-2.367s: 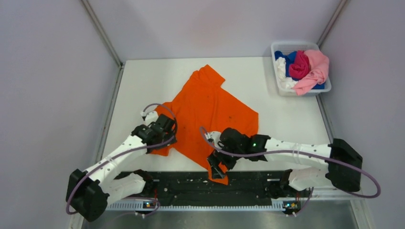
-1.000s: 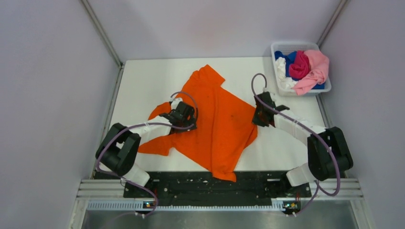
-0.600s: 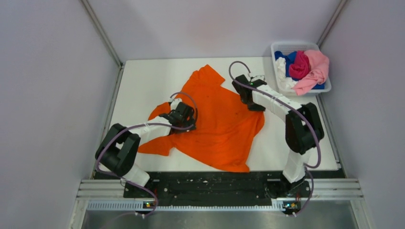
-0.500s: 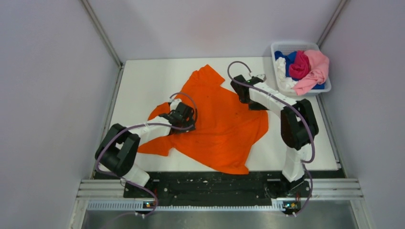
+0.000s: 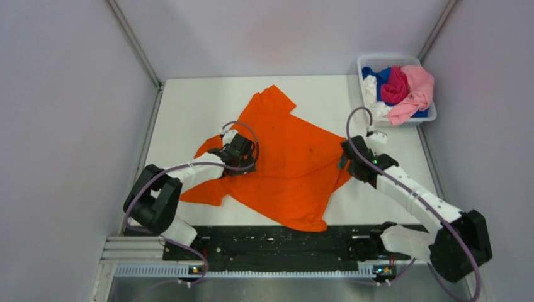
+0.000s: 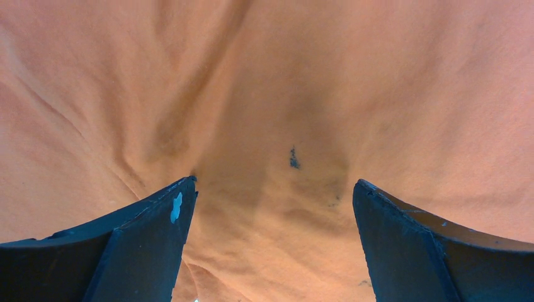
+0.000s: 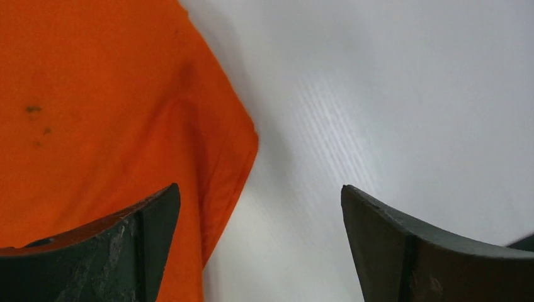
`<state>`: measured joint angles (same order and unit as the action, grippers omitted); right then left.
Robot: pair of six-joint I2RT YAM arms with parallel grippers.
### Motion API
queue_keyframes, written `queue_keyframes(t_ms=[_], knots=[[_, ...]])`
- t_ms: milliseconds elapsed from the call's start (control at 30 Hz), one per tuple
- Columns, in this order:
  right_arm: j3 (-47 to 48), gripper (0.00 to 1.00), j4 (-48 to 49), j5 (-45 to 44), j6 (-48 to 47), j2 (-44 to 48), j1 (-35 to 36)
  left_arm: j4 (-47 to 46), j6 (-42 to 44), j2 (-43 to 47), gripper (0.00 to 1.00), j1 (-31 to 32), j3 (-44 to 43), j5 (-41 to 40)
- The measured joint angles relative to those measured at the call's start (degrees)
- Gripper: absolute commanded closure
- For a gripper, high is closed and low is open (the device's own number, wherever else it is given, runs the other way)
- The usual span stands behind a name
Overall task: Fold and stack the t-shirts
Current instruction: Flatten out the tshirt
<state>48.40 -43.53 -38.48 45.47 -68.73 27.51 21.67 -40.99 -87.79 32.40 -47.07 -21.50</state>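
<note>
Over the right hem of the orange t-shirt (image 5: 289, 170), my right gripper (image 7: 259, 189) stands wide and empty; my left gripper (image 6: 275, 181), equally agape and holding nothing, sits mid-cloth. I judge wrinkles need flattening before folding.

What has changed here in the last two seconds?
The right gripper went from the orange t-shirt's near hem to its right side, tugged that outward, then let go and drew back; its fingers are open over the edge. The left gripper moved farther onto the shirt, open. The bin with the other t-shirts stayed.
</note>
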Motion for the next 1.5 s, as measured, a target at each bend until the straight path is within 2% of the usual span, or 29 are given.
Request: queue_keyframes(t_ms=[100,200,333,367,533,700,867,900,933,967,1067,1133,1233,1500], knots=[[-10.3,0.08,7.4,10.0,0.2,8.3,-1.2,-0.1,0.0,0.0,0.01,0.0,-0.7,0.0],[-16.6,0.17,12.3,16.7,0.2,12.3,-1.5,-0.2,0.0,-0.8,0.01,0.0,-1.6,0.4],[-18.8,0.47,18.6,20.3,0.5,10.8,-2.4,-0.7,-0.8,-3.6,0.01,-0.1,-3.0,2.2],[-18.7,0.5,20.0,20.4,0.9,9.4,-3.0,-0.6,-0.9,-4.2,0.01,-0.1,-3.3,2.1],[-18.1,0.53,22.9,18.8,2.9,0.4,-5.2,-0.5,-1.1,-5.9,0.01,-0.5,-5.3,2.1],[-18.1,0.54,23.2,17.6,3.1,-0.3,-5.8,-0.6,-1.3,-6.5,0.01,-0.7,-5.9,1.6],[-17.9,0.63,26.4,20.5,2.3,-2.5,-6.5,-0.5,-1.5,-6.6,0.01,-0.8,-6.1,1.7],[-17.6,0.66,27.3,21.9,2.3,-3.2,-6.6,-0.5,-1.5,-6.6,0.01,-0.8,-6.1,1.6],[-17.1,0.75,28.2,22.9,2.1,-4.2,-6.6,-0.5,-1.5,-6.7,0.01,-0.8,-6.1,1.5],[-16.6,0.98,28.9,23.8,2.0,-5.0,-6.6,-0.5,-1.5,-6.7,0.01,-0.8,-6.1,1.3],[-14.8,1.0,30.3,26.4,1.7,-8.4,-6.6,-0.5,-1.5,-7.0,0.01,-0.8,-6.3,0.9],[-12.9,1.0,28.7,26.1,1.2,-9.9,-6.6,-0.4,-1.6,-7.1,0.01,-0.9,-6.4,0.5],[-7.1,1.0,20.4,23.0,-1.4,-11.8,-6.6,-0.4,-1.5,-7.3,0.01,-0.9,-6.5,-0.1],[21.2,1.0,-7.1,6.5,-7.6,-15.5,-5.4,0.6,-1.5,-7.4,0.01,-1.1,-6.5,-1.6]])
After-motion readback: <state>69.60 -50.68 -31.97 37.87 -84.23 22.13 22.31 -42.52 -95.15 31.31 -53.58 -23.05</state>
